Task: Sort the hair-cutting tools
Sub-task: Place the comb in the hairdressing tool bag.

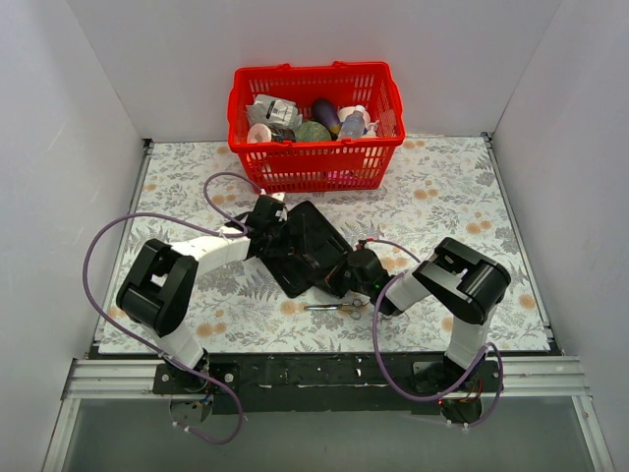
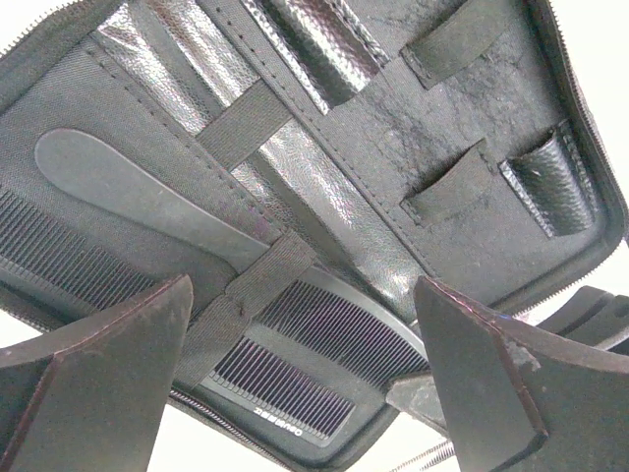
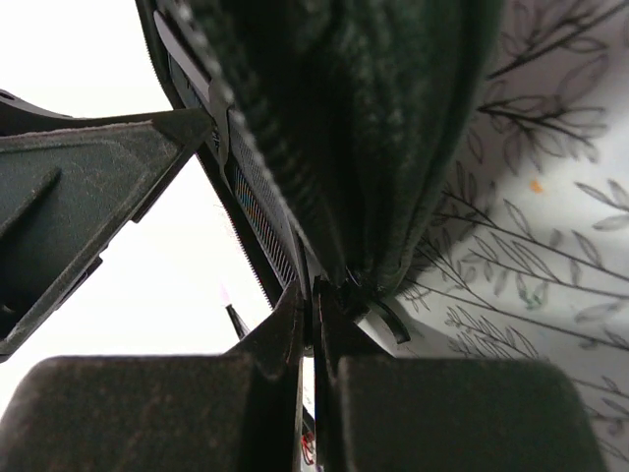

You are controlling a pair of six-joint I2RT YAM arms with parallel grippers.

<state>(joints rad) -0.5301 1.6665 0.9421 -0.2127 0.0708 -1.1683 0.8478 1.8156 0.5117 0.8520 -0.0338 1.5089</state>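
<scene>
While the black case (image 1: 313, 246) lies open in the middle of the floral table (image 1: 452, 197), your left gripper (image 2: 305, 305) hovers over its lining, jaws spread wide and holding nothing. Your right gripper (image 3: 313, 295) is pinched together on the end of a black comb. The comb (image 2: 329, 329) sits under an elastic strap (image 2: 246, 295) inside. Silver scissors (image 1: 334, 307) lie on the table just in front of the case. A red basket (image 1: 314, 167) stands behind.
</scene>
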